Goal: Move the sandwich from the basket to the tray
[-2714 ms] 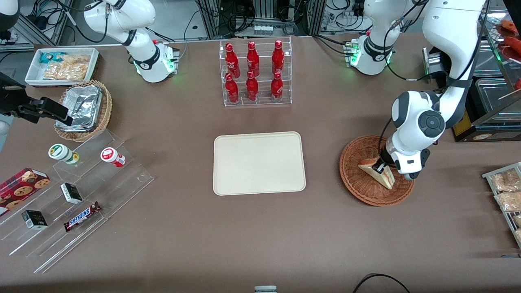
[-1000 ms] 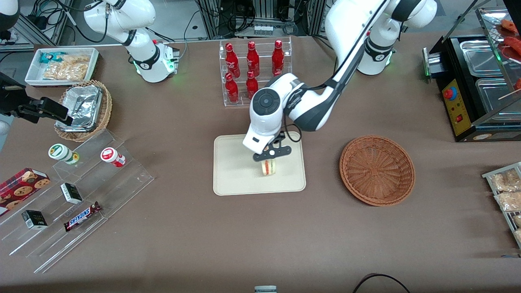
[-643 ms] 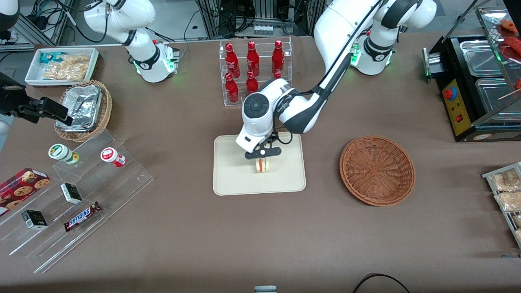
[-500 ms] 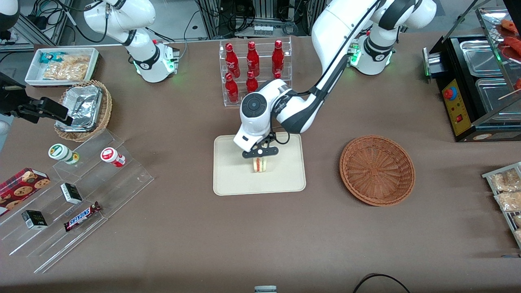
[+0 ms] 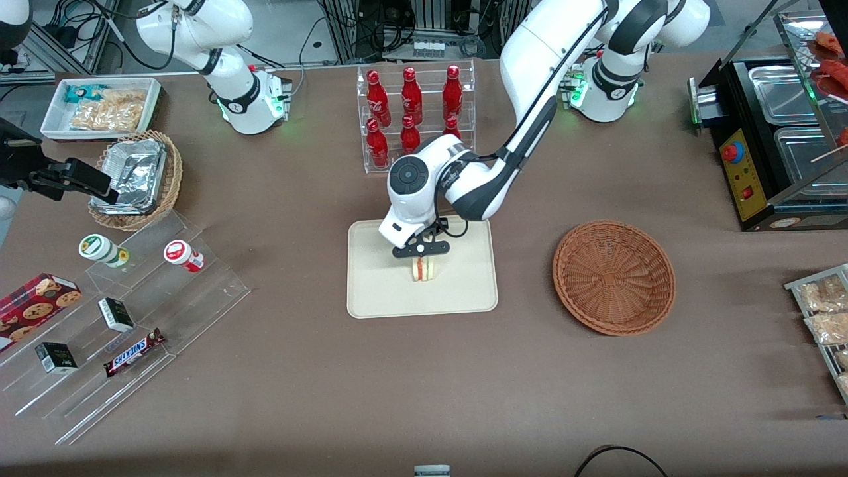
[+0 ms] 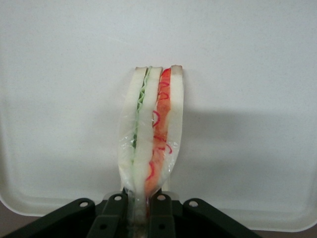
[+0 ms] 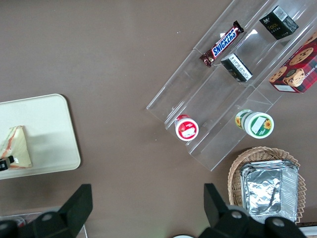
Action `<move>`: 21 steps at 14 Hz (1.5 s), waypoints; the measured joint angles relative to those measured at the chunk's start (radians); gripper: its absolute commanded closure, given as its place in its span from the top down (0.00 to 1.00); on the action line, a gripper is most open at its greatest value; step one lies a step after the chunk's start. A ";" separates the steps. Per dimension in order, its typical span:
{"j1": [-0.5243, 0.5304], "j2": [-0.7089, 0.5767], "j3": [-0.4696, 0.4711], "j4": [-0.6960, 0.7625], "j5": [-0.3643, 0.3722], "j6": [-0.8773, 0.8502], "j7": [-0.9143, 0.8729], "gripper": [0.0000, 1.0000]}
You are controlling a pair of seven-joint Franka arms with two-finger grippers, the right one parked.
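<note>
The end effector pinches the sandwich by its tip, upright over the tray center, w/ empty basket at 3 o'clock; prob light, squishy, so grip the bread faces gently.

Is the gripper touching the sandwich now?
Touching. The left wrist view shows the gripper fingers clamped on the sandwich tip, above the tray.
</note>
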 measured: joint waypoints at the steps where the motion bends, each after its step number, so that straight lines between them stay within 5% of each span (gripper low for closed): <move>1: 0.000 0.000 0.002 0.000 0.000 0.000 0.000 0.17; 2: 0.000 0.001 0.003 0.000 0.000 0.002 0.000 0.27; 4: 0.000 0.006 0.003 0.000 0.000 0.016 0.000 1.00; 10: 0.013 -0.051 0.014 0.045 0.000 -0.066 -0.002 1.00; 15: 0.155 -0.360 0.023 0.016 0.001 -0.393 0.001 1.00; 21: 0.382 -0.617 0.029 -0.120 0.003 -0.541 0.166 1.00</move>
